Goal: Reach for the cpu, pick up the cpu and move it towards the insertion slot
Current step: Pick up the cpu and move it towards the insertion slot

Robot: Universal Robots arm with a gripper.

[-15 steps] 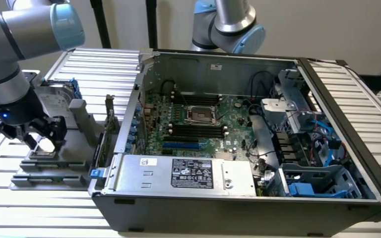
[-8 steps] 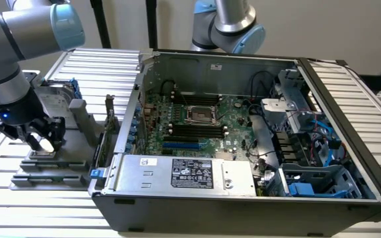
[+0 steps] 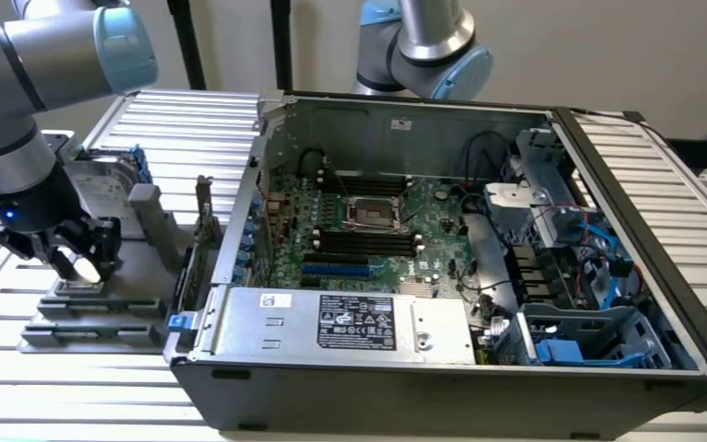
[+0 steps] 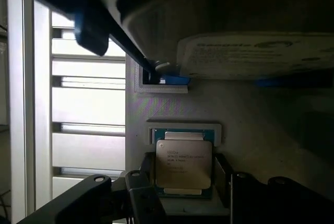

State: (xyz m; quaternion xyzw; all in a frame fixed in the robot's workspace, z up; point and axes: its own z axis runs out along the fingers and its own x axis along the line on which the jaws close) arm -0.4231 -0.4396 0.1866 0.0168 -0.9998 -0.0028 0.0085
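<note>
Exterior view: the arm stands at the exterior view's left with the gripper [image 3: 80,274] pointing down, lowered onto a grey fixture [image 3: 89,304] that rests on the slatted table [image 3: 34,387]. The fingers are parted and reach down to the fixture's top. An open computer case [image 3: 452,120] lies just beside the fixture, on the side of the gripper toward the exterior view's right. Inside it, the insertion slot [image 3: 376,212] sits on the green board with its metal frame and dark centre exposed, well apart from the gripper and with nothing seated in it. The black memory slots [image 3: 360,244] lie just beside the slot. Wrist view: the cpu [image 4: 183,164] lies flat in a pale holder frame [image 4: 182,128] on the fixture, metal top up and printed text showing, directly between the two dark fingers [image 4: 140,192]. The fingers straddle it, one close at each of two opposite edges. Whether the pads touch its edges cannot be made out. The chip rests in its seat, not lifted. Beyond the chip, farther out from the gripper, a hard drive [image 4: 250,57] with a printed label and a blue rail [image 4: 172,80] lies on the same fixture. The table slats run alongside the fixture.
</note>
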